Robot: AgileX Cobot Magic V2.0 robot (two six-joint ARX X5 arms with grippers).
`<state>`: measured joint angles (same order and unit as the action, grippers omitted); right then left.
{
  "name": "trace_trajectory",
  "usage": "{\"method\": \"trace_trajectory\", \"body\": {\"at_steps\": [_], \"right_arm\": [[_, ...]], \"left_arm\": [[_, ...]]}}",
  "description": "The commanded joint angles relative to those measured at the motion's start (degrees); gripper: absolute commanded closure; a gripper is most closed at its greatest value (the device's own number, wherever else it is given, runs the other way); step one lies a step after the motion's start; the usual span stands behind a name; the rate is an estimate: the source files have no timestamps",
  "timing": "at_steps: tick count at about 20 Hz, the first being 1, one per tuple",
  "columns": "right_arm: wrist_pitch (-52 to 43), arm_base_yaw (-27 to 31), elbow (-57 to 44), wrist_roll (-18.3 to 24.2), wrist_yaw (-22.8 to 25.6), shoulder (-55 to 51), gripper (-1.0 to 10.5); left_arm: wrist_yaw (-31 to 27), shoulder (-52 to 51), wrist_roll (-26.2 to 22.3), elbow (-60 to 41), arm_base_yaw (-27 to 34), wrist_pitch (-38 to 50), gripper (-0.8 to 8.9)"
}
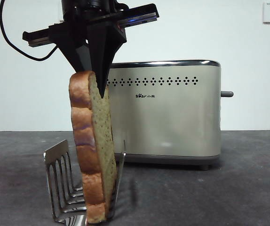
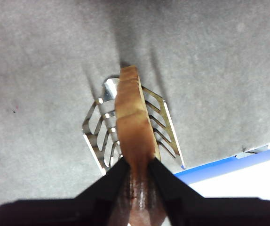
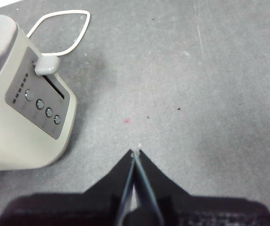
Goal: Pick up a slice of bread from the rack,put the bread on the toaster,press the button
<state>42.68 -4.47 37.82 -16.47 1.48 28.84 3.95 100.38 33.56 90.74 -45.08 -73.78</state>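
So on the left, the left gripper [image 1: 97, 87] is clamped on the top of the bread [image 1: 91, 146], and the slice's bottom end looks still down among the rack [image 1: 59, 183] wires, so the pickup is only just underway as far as I can tell. Further right the toaster [image 1: 172, 113] sits with nothing on it. Its button [image 1: 226, 94] sticks out the far side, untouched. The right gripper [image 3: 135, 154] waits beside the toaster over bare table, jaws together. Dropping the bread in and pressing are both left.
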Motion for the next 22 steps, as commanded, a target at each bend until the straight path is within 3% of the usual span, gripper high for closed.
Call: {"method": "trace_trajectory", "body": {"at_steps": [1, 5, 9, 14, 17, 22], "right_arm": [[-0.1, 0.0, 0.3, 0.5, 0.1, -0.1, 9.5], [0.4, 0.0, 0.3, 1.3, 0.2, -0.1, 9.5], [0.5, 0.0, 0.3, 1.6, 0.6, -0.1, 9.5], [0.6, 0.0, 0.3, 1.6, 0.5, -0.1, 9.5], [0.7, 0.0, 0.3, 1.6, 0.5, -0.1, 9.5], [0.7, 0.0, 0.3, 1.6, 0.5, -0.1, 9.5]], "left_arm": [[-0.2, -1.6, -1.0, 0.1, 0.8, 0.0, 8.22], [-0.9, -6.1, -5.0, 2.0, 2.5, -1.4, 8.22], [1.5, -9.6, -16.4, 9.5, 3.7, -1.6, 8.22], [1.8, -9.6, -44.2, 26.4, 3.9, -1.4, 8.17], [1.8, -9.6, -63.2, 34.2, 3.9, -1.3, 8.18], [1.9, -9.6, -83.5, 38.2, 3.9, 0.3, 8.22]]}}
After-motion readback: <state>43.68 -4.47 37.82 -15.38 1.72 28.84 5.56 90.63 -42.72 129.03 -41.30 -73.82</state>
